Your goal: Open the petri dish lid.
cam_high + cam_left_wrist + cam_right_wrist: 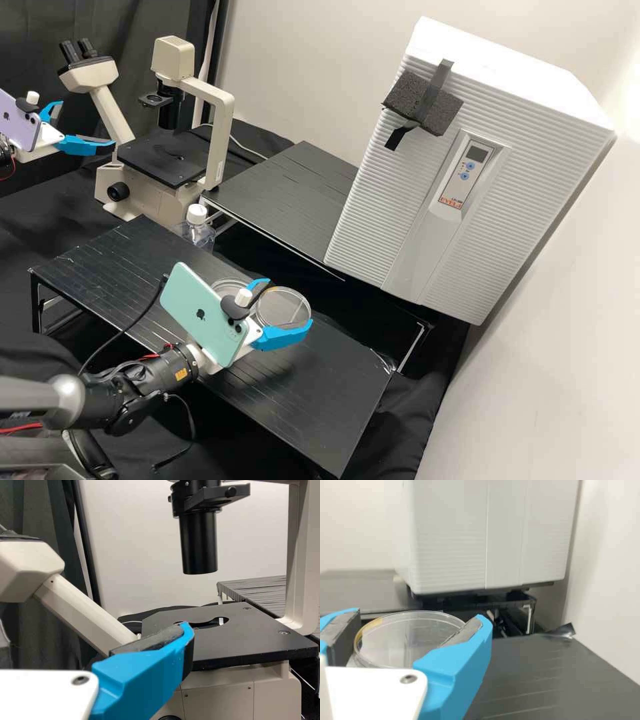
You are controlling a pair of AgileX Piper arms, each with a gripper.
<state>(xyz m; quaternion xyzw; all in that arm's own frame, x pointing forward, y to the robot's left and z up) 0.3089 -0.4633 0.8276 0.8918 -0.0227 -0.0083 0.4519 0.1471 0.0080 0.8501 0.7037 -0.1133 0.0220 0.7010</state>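
High view: and there was the lid [283,308], seemingly raised off the bench [333,400], pinched by its rim in the right gripper [290,301], with the dish base [225,287] just beside! The left gripper [88,123] sat well apart, fingers spread. Left wrist view: that one was by the microscope stage [235,635], best parked. Right wrist view: lid between the pads, close to level. Setting it down flat called for a light squeeze, a slow descent; too hard, and thin plastic might flex or slip.
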